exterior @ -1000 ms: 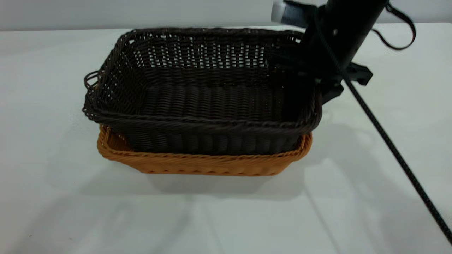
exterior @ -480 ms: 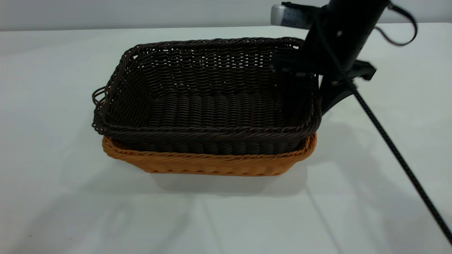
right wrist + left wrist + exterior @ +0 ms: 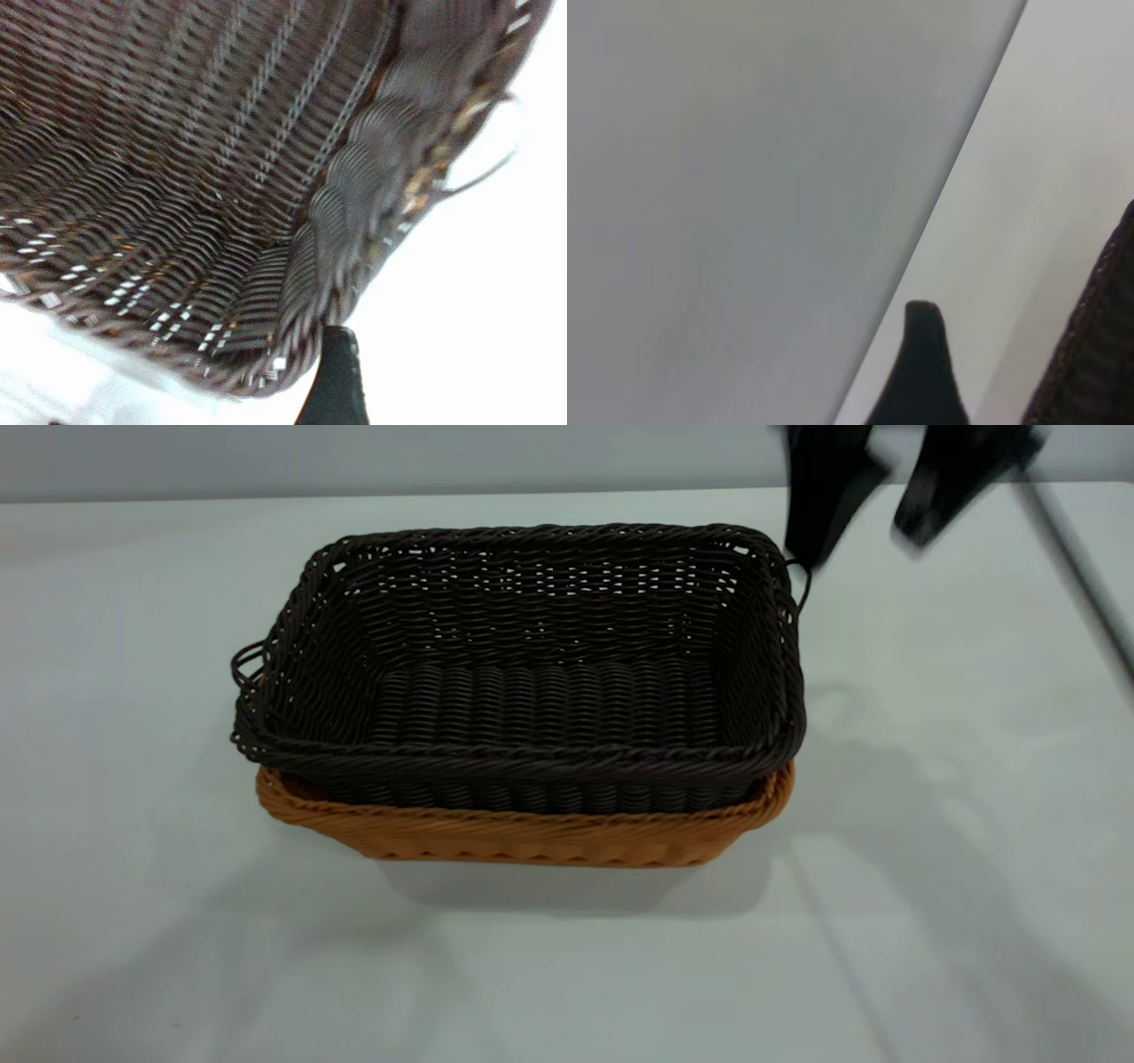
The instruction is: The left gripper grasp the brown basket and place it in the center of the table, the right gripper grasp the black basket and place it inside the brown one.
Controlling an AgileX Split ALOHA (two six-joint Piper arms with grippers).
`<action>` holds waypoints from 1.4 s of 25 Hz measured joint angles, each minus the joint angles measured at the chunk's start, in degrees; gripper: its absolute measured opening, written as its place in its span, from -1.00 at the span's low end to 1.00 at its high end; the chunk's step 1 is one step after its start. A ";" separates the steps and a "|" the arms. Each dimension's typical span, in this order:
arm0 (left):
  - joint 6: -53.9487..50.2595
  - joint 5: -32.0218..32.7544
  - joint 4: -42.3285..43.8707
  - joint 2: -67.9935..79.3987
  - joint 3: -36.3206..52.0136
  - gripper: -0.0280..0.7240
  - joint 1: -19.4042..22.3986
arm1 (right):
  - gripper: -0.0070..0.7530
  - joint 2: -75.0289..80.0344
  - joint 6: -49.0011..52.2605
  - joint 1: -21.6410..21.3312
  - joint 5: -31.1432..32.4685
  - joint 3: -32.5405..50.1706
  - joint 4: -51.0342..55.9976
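Note:
The black basket (image 3: 532,691) sits nested inside the brown basket (image 3: 532,841) in the middle of the table (image 3: 133,646). Only the brown basket's rim and front wall show beneath it. My right gripper (image 3: 858,553) hangs open and empty above the table, just past the black basket's right end and clear of it. The right wrist view looks down at the near right corner of the black basket (image 3: 221,177), with one fingertip (image 3: 337,354) beside its rim. My left gripper is out of the exterior view. Its wrist view shows one lone fingertip (image 3: 921,328) with nothing between the fingers.
A dark woven edge (image 3: 1099,354), seemingly the black basket, shows in the left wrist view. The right arm's black cable (image 3: 1076,558) trails down at the far right. White tabletop surrounds the baskets on all sides.
The black basket sank from a tilt to level inside the brown one. My right gripper let go of its right rim, opened and rose up and away.

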 joint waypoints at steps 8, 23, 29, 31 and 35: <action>-15.59 17.09 4.73 -13.06 0.00 0.51 0.00 | 0.50 -23.60 3.69 0.00 9.63 0.00 -1.77; -47.33 38.57 14.96 -23.90 3.12 0.51 0.00 | 0.50 -55.22 7.82 0.00 19.52 11.49 -1.84; -50.18 38.57 11.87 -28.60 17.11 0.51 0.00 | 0.50 -70.13 8.50 0.00 19.43 28.70 -3.26; -51.07 38.57 11.34 -30.54 22.47 0.51 0.00 | 0.50 -74.89 8.50 0.00 18.55 33.67 -5.03; -53.95 38.57 11.06 -34.80 33.28 0.51 0.00 | 0.50 -84.26 8.50 0.00 15.47 41.95 -8.14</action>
